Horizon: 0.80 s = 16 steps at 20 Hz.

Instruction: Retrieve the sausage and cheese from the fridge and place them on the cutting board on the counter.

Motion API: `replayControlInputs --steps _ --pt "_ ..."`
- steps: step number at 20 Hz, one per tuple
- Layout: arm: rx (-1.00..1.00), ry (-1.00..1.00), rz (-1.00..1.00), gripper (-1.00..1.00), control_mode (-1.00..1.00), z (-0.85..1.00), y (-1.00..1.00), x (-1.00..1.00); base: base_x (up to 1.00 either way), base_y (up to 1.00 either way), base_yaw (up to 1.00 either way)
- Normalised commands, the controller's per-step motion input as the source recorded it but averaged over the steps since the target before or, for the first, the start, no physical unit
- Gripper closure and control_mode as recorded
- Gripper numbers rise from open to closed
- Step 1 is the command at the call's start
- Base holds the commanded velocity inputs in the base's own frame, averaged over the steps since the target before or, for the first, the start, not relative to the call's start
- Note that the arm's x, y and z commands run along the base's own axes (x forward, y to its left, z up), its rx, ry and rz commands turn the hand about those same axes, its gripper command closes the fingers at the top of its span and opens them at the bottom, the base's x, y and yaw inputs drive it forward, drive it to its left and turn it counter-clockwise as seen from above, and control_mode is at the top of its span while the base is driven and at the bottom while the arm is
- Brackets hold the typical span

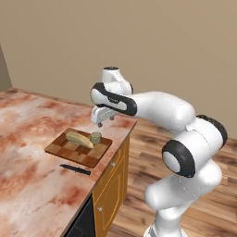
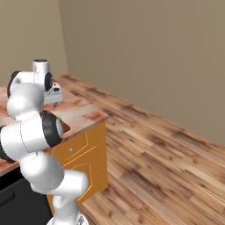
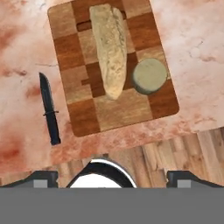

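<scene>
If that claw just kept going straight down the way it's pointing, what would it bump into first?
Probably the cutting board, near its edge, or the counter just beside it; depth is hard to judge. The open gripper hangs above the board's near end, close to the round cheese and a long pale loaf.

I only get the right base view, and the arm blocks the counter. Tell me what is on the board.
Observer: The brown checkered wooden cutting board carries a long pale tan loaf-shaped piece and a round pale chunk, side by side.
Operator: Report the gripper.
Observer: The gripper hangs open above the round chunk, holding nothing.
Operator: Name anything loose nearby.
Observer: A slim black knife lies on the reddish-pink marbled counter beside the board, not touching it.
</scene>
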Motion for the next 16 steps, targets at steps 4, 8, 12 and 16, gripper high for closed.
replayControlInputs --steps 4,8,12,16 --pt "0.00 -0.43 0.00 -1.00 -1.00 0.44 -0.79 -0.94 0.00 0.00 0.00" --pt "0.12 -0.13 0.00 -1.00 -1.00 0.85 -0.50 -0.76 0.00 0.00 0.00" --pt "0.23 -0.11 0.00 -1.00 -1.00 0.98 -0.36 -0.68 0.00 0.00 0.00" --pt "0.29 -0.03 -0.06 -1.00 -1.00 0.99 -0.38 -0.65 0.00 0.00 0.00"
